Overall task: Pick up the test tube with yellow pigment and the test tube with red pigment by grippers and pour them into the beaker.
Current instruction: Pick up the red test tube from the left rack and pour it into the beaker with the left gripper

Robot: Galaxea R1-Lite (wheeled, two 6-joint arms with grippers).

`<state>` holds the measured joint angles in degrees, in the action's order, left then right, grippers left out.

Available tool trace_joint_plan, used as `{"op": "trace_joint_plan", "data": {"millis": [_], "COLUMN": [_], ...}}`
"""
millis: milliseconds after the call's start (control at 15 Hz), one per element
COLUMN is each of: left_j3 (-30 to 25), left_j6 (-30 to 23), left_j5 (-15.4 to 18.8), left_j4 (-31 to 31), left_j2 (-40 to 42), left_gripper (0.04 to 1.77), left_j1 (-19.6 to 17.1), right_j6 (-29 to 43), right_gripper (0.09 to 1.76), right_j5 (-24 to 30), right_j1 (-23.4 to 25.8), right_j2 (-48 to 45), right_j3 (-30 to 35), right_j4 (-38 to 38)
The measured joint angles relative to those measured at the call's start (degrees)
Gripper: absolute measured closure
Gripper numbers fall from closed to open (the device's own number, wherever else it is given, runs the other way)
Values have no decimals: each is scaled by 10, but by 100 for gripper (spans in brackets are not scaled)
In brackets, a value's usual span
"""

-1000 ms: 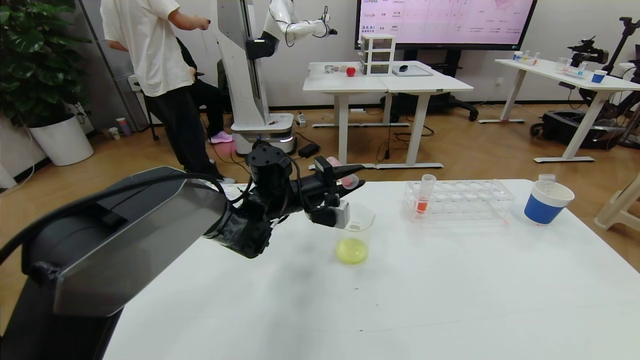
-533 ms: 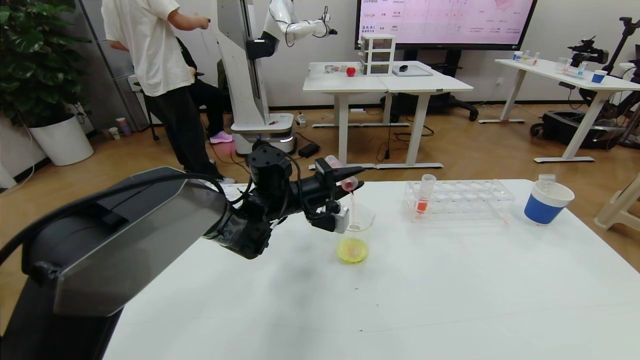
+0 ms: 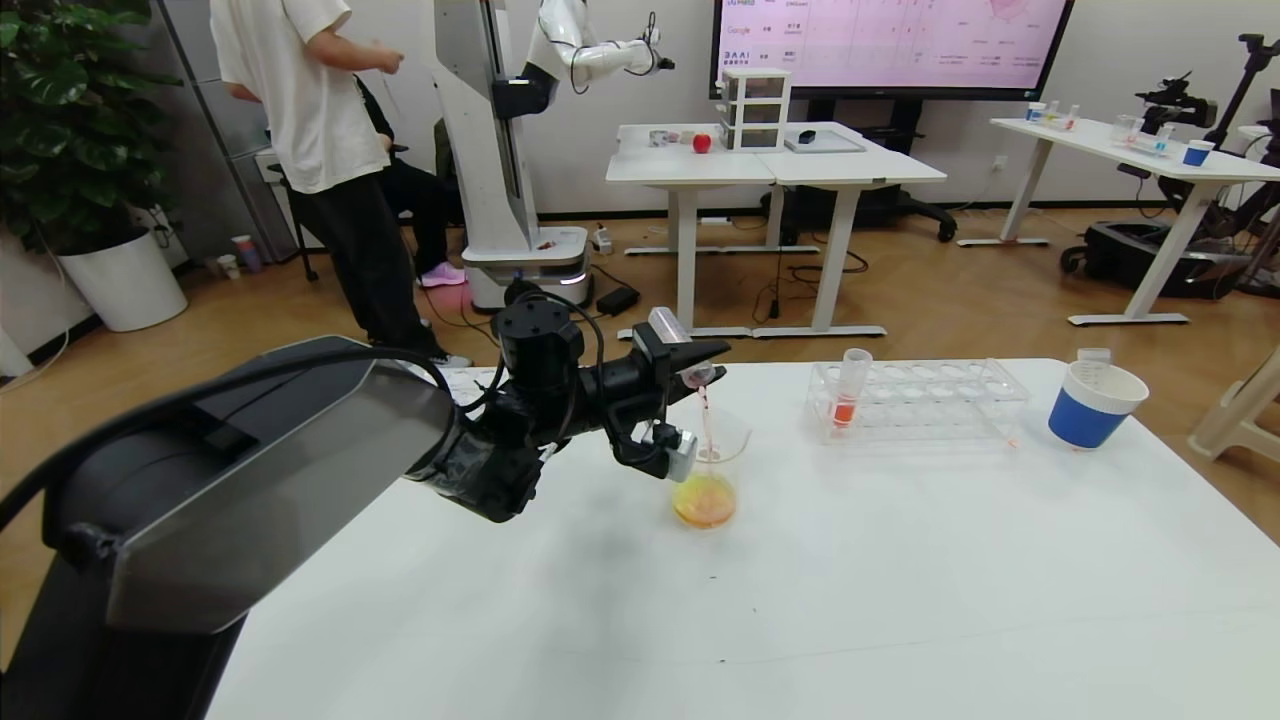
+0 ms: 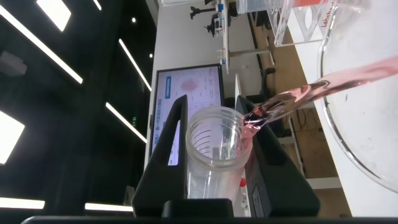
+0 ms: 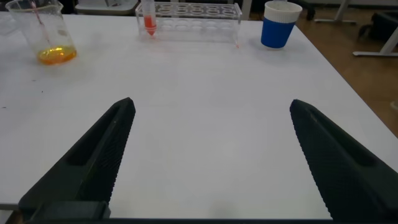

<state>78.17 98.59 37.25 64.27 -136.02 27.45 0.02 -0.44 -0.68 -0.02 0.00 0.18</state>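
Head view: left gripper [image 3: 700,360] is clamped on the test tube with red pigment [image 3: 680,345], tube tipped mouth-down over the beaker [image 3: 712,470]. A thin pink-red stream runs from the tube mouth into the beaker, which sits on the white table [image 3: 800,600] directly under the fingertips. Liquid in the beaker bottom reads orange-yellow. Beyond the gripper's tips, toward the robot's right, a clear tube rack [image 3: 915,398] holds one upright tube with orange-red liquid [image 3: 850,392]; further right a blue-and-white paper cup [image 3: 1095,403]. Right gripper not seen here. Can't spot the test tube with yellow pigment in any view.

Left wrist view: both black fingers [image 4: 174,149] pinch the clear tube [image 4: 214,155] from opposite sides, closed tight on it. Red liquid pours off the tube rim in a stream [image 4: 329,84] that crosses the beaker rim [image 4: 336,124] just ahead of the tips. Rack corner is visible past the beaker.

Right wrist view: right gripper [image 5: 211,162] has its jaws spread wide, nothing between them, hovering low over bare table. Ahead of it, well apart: beaker with orange liquid [image 5: 46,37], rack with the orange-red tube [image 5: 189,14], paper cup [image 5: 280,23].
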Motion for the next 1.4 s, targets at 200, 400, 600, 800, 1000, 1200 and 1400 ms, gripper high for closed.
{"op": "trace_joint_plan", "data": {"millis": [200,400,600,800,1000,1200,1400], "left_j3": [-2,-4,-7,-17,-22,-40,-61], "left_j6": [38,72,85,13,-143,-367,-601], "left_j5": [0,0,-1,-5,-41,-241,-482], "left_j4": [1,0,-1,0,7,82,88], "left_j2": [0,1,6,15,39,69,101], "left_gripper": [129,129,129,129,129,129,129], "left_j1": [0,0,1,1,2,5,21], "right_j6": [0,0,0,0,0,0,0], "right_gripper": [11,11,11,11,11,11,11], "right_j5": [0,0,0,0,0,0,0], "right_j1": [0,0,0,0,0,0,0], "right_j2": [0,0,0,0,0,0,0], "right_j3": [0,0,0,0,0,0,0], "right_j4": [0,0,0,0,0,0,0]}}
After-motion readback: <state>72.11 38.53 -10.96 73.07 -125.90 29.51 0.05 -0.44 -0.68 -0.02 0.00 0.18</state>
